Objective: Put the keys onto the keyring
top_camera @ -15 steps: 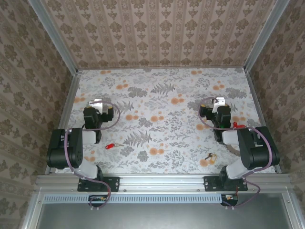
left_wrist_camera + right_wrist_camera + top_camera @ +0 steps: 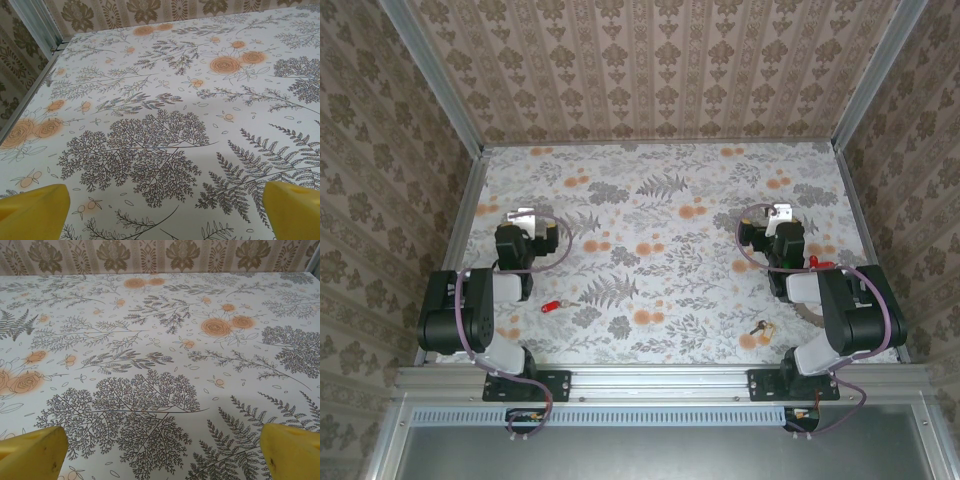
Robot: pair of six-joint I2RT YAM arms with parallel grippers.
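Table (image 2: 660,200) covered in a floral cloth of grey ferns and orange roses. Wallpapered walls (image 2: 660,70) box it in on three sides. An aluminium rail (image 2: 660,378) runs along the near edge, where both arms bolt on.

Left gripper (image 2: 165,212): jaws spread wide, nothing held. Its yellow fingers (image 2: 35,210) sit in the two bottom corners of the left wrist view, with bare cloth in the gap and ahead of it.

Right gripper (image 2: 162,450): same state, spread wide and holding nothing, with bare cloth between its fingers (image 2: 292,447). It points at the far wall.

Keys and a red object, seen from the top view, all lying loose on the cloth:
- red-headed key (image 2: 552,306): behind the left gripper toward its base, slightly to its right, just beside the folded left arm.
- red object: behind and to the right of the right gripper, close against the right arm and partly hidden by it.
- brass key (image 2: 760,327): further behind the right gripper, slightly to its left, near the right base. Too small to tell whether it is one key or two.

Large round grey thing: its rim pokes out from under the right arm's upper link, behind the right gripper. The arm hides the rest. The brass key lies near it but apart.
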